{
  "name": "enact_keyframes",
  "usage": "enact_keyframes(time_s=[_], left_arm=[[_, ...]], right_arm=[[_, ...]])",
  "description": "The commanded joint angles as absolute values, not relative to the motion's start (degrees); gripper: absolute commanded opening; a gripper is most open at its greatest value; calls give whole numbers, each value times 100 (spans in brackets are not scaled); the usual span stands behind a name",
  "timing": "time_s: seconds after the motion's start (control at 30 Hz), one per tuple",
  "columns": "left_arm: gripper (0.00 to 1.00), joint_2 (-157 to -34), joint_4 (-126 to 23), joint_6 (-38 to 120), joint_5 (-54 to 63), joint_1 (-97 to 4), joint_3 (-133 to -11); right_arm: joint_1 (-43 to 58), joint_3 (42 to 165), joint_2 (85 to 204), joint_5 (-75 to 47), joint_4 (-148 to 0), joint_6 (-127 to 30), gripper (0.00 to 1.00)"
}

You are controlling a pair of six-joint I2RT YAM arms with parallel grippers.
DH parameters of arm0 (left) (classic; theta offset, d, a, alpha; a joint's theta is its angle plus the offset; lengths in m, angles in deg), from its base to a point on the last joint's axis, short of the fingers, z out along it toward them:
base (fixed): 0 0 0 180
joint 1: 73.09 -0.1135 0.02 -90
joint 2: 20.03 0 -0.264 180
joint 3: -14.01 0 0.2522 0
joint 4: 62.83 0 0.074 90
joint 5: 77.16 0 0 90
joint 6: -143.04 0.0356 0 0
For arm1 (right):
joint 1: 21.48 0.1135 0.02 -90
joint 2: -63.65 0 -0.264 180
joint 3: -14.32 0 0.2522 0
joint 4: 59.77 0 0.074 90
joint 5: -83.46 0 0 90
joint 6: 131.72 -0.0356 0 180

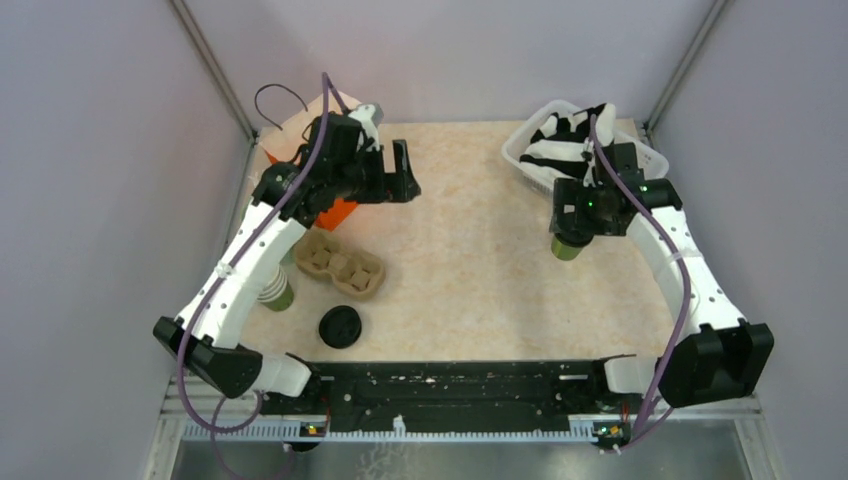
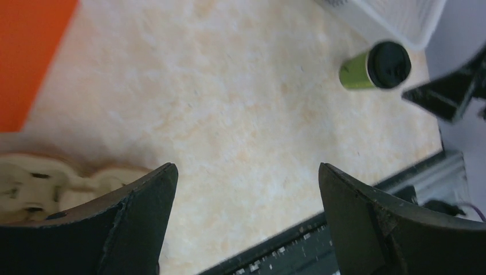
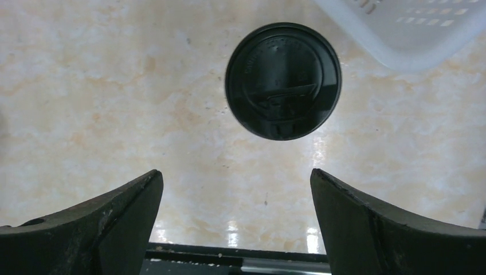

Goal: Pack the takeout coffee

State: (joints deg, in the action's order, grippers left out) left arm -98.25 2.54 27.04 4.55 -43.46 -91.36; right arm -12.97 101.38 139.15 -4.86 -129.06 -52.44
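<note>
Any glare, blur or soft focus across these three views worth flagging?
Right wrist: takeout coffee lid sharp, bright glare patches on the table near the bottom edge, its fingers soft. Left wrist: fingers blurred, cup carrier at left washed out, takeout coffee slightly soft. Top external: even light, faint shadows, no glare.

Looks bright and evenly lit from overhead, casts only faint, soft shadows on the worktop (image 1: pixel 470 230), glints white near the right wrist view's lower edge, and leaves the near pincer fingers (image 3: pixel 103 229) dark and slightly soft.
</note>
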Motion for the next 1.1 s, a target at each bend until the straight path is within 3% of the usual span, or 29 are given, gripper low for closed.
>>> enact_keyframes(time_s=[0.0, 0.13, 0.33, 0.67, 0.8, 1.07], left_arm=[[99, -10151, 399, 3243, 2219, -4468, -10282], [99, -10512, 212, 3376, 3165, -4805, -11085], [99, -10869, -309, 3416, 3176, -5496, -11473], [99, -11192, -335, 3365, 2724, -6421, -11512], [99, -11336, -252, 3756, 1935, -6797, -11477], [93, -11909, 152, 4211, 1425, -6843, -11735]], right_arm=[[-1252, 10390, 13474, -1413, -12945, -5415, 99], [-1244, 10355, 13438, -1871, -12908, -5463, 98], [-1243, 10427, 13505, -2235, -12945, -5446, 98], [-1247, 10477, 13472, -2468, -12986, -5473, 98], [-1245, 10293, 13402, -2692, -12855, -5507, 98], [-1243, 10353, 13580, -2992, -12803, -5703, 98]])
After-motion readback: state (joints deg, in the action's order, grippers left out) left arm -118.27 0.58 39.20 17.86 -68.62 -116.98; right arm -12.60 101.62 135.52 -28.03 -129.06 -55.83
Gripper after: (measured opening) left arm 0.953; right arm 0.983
